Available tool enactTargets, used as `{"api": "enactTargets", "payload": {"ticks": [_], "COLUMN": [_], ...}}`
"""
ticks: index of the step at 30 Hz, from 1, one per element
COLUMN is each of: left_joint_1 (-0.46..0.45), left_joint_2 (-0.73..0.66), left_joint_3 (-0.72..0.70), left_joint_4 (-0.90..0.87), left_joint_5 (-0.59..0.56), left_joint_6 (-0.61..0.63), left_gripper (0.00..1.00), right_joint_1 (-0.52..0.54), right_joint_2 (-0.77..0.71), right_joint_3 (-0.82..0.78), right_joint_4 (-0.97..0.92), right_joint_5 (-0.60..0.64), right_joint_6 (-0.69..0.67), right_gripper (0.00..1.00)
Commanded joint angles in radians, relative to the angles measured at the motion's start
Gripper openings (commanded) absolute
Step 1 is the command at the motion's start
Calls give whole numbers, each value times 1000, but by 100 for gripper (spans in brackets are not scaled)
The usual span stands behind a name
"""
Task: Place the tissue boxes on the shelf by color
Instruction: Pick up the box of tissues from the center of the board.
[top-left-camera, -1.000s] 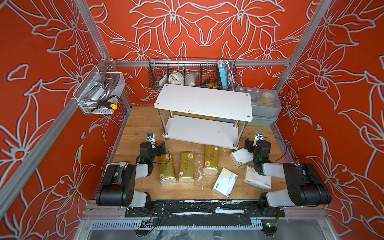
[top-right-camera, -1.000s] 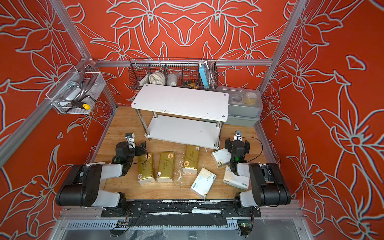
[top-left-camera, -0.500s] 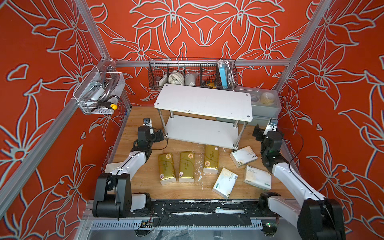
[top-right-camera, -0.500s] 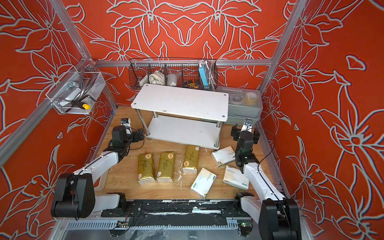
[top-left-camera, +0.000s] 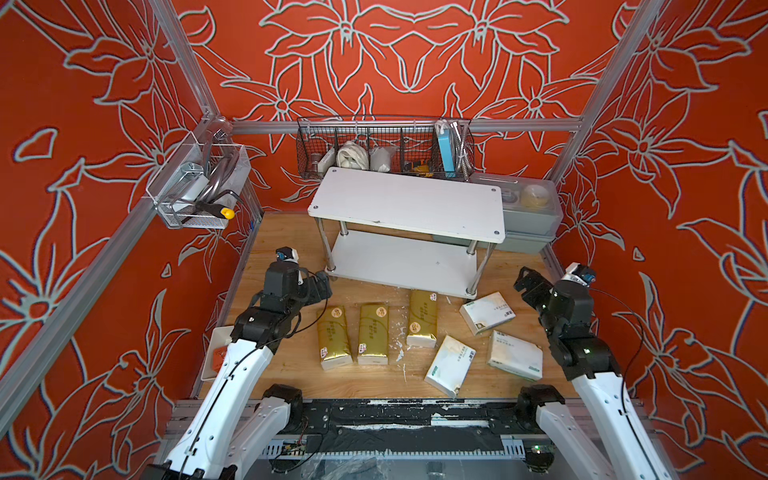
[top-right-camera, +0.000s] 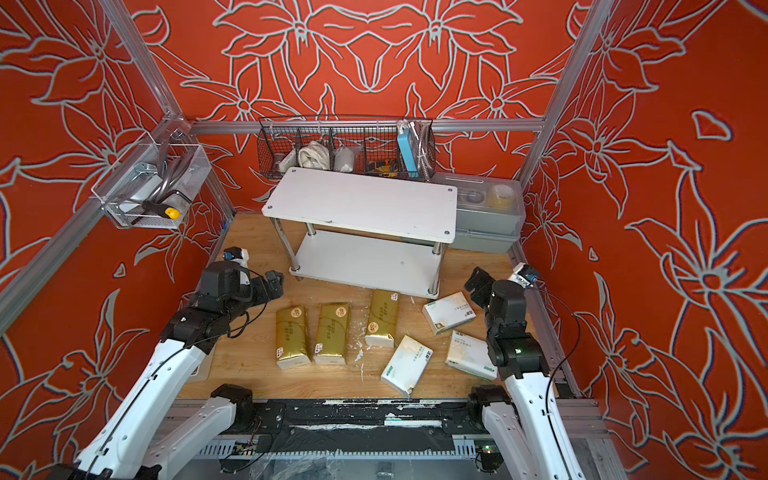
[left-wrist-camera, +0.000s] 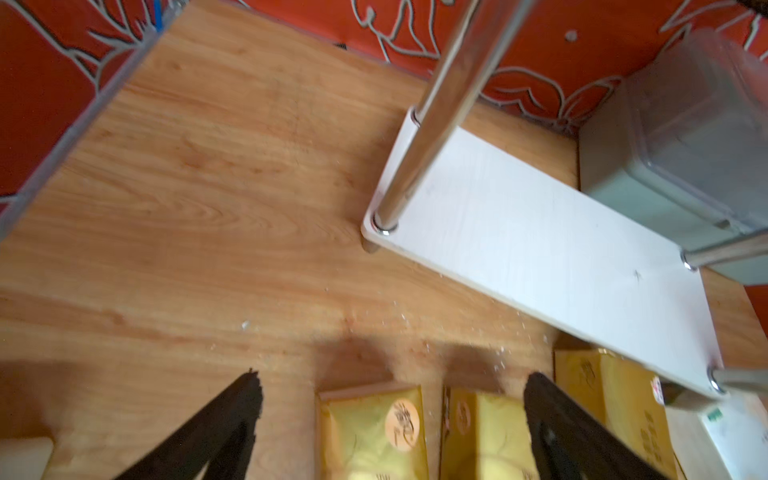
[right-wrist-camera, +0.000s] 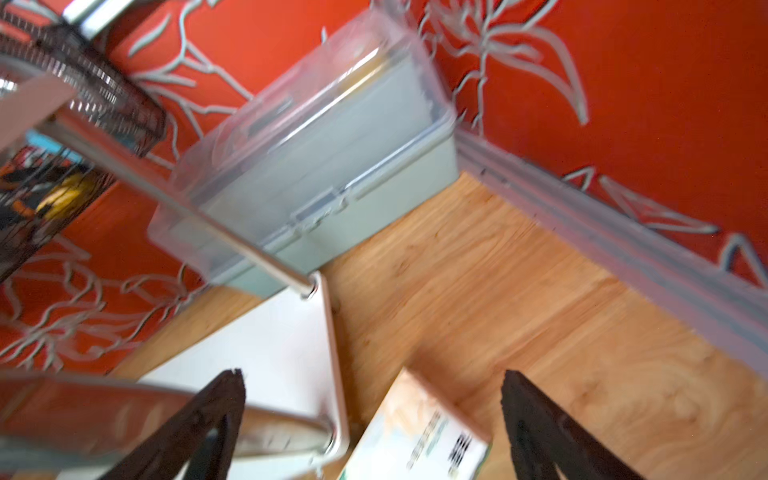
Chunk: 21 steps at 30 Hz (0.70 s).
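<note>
Three gold packs (top-left-camera: 334, 338) lie before the shelf (top-left-camera: 407, 203), long axes toward it; three white packs (top-left-camera: 486, 312) askew near its right front leg. Spread, seemingly empty: left gripper (top-left-camera: 322, 288), right gripper (top-left-camera: 524, 284).

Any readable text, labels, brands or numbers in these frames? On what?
Nothing is legible enough to quote.
gold tissue packs: round label plus a column of print on top, too small to read.
white tissue packs: green-grey print, too small in both top views, blurred in the right wrist view.
shelf, grey bin: no lettering visible.
</note>
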Motion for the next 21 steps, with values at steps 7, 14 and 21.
{"api": "enactTargets", "payload": {"ticks": [7, 14, 21], "left_joint_1": [-133, -189, -262], "left_joint_2": [-116, 4, 64], "left_joint_3": [-21, -69, -148], "left_joint_4": [-344, -335, -295], "left_joint_5": [-19, 42, 6], "left_joint_6": [-222, -322, -410], "left_gripper": [98, 98, 98], "right_joint_1": [110, 198, 295], "right_joint_2": [-72, -50, 39], "right_joint_3": [36, 159, 226], "right_joint_4": [-446, -670, -697], "right_joint_5": [-409, -465, -467], "right_joint_6": [-17, -141, -179], "right_gripper": [95, 95, 95]}}
